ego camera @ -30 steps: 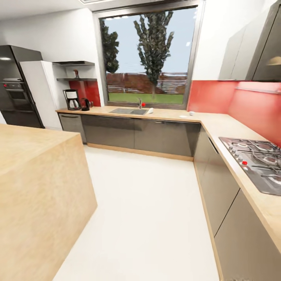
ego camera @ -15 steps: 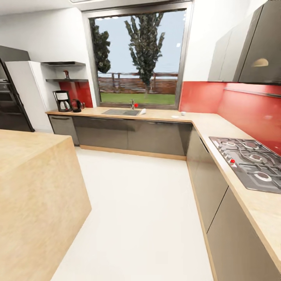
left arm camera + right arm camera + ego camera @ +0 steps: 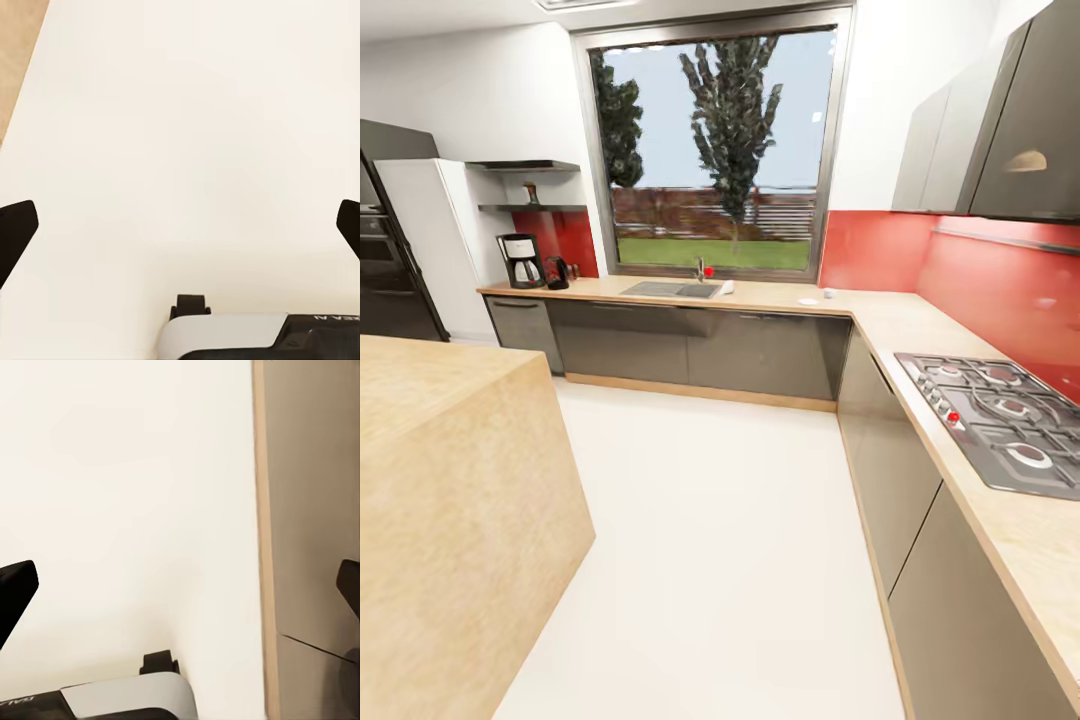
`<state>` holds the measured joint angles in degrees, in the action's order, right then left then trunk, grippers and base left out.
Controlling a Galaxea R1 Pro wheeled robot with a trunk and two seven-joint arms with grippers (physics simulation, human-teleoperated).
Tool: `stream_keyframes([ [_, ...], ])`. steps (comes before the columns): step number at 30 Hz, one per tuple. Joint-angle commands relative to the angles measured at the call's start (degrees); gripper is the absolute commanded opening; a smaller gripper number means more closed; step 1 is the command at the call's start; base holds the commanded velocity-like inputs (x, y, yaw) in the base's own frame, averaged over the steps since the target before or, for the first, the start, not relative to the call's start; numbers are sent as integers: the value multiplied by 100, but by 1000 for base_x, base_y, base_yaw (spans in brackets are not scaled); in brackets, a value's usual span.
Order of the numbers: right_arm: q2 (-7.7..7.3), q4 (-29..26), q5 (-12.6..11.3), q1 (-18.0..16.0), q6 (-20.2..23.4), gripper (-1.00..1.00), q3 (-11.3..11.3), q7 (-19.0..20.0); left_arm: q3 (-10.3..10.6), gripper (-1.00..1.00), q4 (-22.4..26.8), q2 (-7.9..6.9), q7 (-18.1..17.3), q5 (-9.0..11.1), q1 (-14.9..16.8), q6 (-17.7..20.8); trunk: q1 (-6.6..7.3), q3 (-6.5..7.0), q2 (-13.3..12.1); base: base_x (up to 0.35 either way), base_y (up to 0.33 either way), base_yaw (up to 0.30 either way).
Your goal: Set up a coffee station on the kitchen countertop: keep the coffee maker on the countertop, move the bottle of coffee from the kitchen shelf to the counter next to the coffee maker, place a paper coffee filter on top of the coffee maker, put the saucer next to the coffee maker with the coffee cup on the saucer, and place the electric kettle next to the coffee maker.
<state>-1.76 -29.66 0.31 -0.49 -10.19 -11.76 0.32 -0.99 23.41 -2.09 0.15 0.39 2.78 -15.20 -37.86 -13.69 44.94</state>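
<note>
Far off on the back countertop [image 3: 780,297], at its left end, stands the black coffee maker [image 3: 520,260] with the dark electric kettle [image 3: 557,272] beside it. Above them a small dark bottle of coffee [image 3: 532,192] sits on the wall shelf [image 3: 530,207]. A white paper filter [image 3: 726,287] lies by the sink [image 3: 670,289]. Further right are the white saucer [image 3: 807,301] and coffee cup [image 3: 829,292]. My left gripper [image 3: 180,232] hangs open over the pale floor. My right gripper [image 3: 180,592] is open too, next to a cabinet front [image 3: 315,510].
A wooden island [image 3: 440,480] fills the near left. The right-hand counter carries a gas hob [image 3: 1000,420] above grey cabinets [image 3: 890,470]. White floor [image 3: 720,540] runs between them up to the back counter. A dark oven column [image 3: 390,260] stands at the far left.
The whole head view has shifted as the camera moved, mostly in the first half second. The objects on the counter and shelf stay where they were.
</note>
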Motion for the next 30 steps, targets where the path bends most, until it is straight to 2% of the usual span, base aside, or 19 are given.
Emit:
stream_keyframes([
  [1,1,4,4,-4,-18,100,-11,3,-8,100,-4,-3,2,4,4,-18,22,11,-36,0,0,0],
  [13,0,4,54,-3,-19,100,-11,-5,-26,100,-4,-2,8,5,4,-18,285,226,-517,0,0,0],
  [21,14,12,604,-3,-18,100,-10,-25,-447,100,-4,0,-4,2,4,-18,461,370,-838,0,0,0],
  [30,18,13,680,-3,-18,100,-23,-37,-514,100,-4,9,-6,-10,4,-18,659,532,-1199,0,0,0],
])
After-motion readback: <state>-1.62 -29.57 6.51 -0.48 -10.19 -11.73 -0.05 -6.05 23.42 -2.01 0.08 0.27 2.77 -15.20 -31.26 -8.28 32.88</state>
